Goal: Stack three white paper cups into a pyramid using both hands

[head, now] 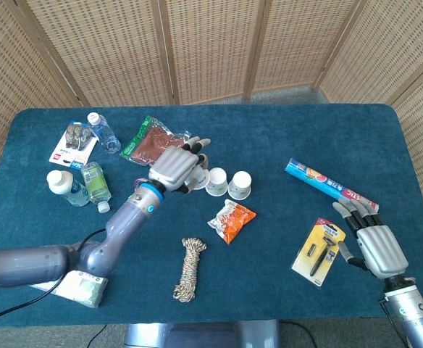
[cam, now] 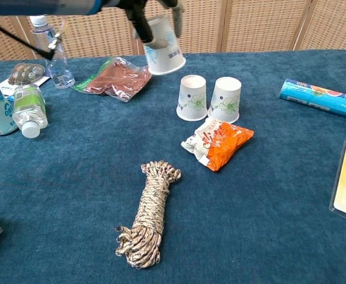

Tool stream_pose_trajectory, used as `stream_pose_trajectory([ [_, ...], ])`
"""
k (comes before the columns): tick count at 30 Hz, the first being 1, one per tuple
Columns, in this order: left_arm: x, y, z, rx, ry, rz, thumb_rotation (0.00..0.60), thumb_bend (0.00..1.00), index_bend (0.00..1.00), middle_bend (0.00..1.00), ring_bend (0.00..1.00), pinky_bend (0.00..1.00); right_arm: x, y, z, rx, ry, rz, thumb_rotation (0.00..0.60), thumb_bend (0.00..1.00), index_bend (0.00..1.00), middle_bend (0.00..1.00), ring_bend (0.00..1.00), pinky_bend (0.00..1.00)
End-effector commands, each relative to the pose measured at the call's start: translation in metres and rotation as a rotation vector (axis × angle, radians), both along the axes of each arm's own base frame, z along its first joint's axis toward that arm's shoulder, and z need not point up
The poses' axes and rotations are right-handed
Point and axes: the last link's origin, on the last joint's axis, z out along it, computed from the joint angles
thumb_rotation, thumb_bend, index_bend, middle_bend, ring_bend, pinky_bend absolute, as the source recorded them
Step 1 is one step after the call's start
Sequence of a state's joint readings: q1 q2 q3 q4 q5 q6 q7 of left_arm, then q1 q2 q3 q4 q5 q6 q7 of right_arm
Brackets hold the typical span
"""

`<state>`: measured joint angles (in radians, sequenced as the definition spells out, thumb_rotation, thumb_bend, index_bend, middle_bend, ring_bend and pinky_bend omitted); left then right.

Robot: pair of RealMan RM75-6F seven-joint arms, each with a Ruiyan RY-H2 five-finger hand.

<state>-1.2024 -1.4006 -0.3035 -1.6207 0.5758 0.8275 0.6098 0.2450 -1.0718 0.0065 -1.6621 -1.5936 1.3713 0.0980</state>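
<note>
Left hand (head: 174,165), fingers clamped on the third cup (cam: 163,45), holds it mouth-down above the pair of cups (cam: 209,99), ready for topping.

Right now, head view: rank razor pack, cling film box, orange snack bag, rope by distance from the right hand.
1. Razor pack, just left of the right hand.
2. Cling film box, beyond it.
3. Orange snack bag, mid-table.
4. Rope, farthest left.
</note>
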Motion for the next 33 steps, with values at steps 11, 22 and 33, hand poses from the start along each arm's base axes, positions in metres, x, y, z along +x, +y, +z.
stream_pose_trajectory([
  [11,0.050,0.020,-0.051,-0.008,0.048,-0.029,0.600,0.46,0.38,0.07,0.09,0.49,-0.008,0.002,0.011,-0.028,-0.015,-0.010,0.600,0.49,0.02,0.00,0.00,0.00],
  [22,0.070,0.021,-0.076,-0.023,0.071,-0.046,0.600,0.46,0.38,0.07,0.09,0.48,-0.016,0.005,0.017,-0.040,-0.024,-0.030,0.600,0.49,0.01,0.00,0.00,0.00],
  [33,0.073,0.022,-0.078,-0.017,0.101,-0.058,0.600,0.46,0.38,0.05,0.06,0.45,-0.018,0.007,0.019,-0.047,-0.035,-0.033,0.600,0.49,0.01,0.00,0.00,0.00],
])
